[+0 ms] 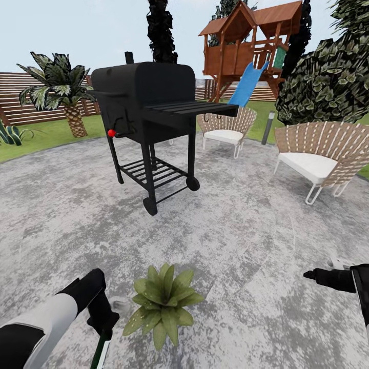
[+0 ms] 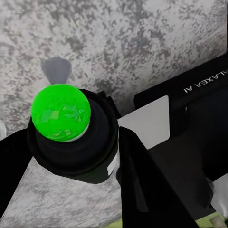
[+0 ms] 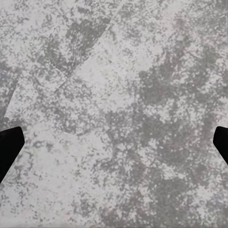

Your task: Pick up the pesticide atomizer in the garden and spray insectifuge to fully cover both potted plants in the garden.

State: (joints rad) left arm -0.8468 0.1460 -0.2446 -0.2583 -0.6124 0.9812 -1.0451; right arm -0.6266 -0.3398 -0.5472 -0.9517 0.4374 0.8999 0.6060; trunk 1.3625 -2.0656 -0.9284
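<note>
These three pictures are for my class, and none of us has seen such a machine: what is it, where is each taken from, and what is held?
It is a simulated two-armed robot on a paved garden patio. The big picture looks down from its head; the other two come from cameras near each arm's fingers. The left gripper is shut on the pesticide atomizer, a green spray bottle, beside a potted plant. The right gripper hangs open above bare paving. Beyond stand a black grill, two chairs and a wooden playhouse.
</note>
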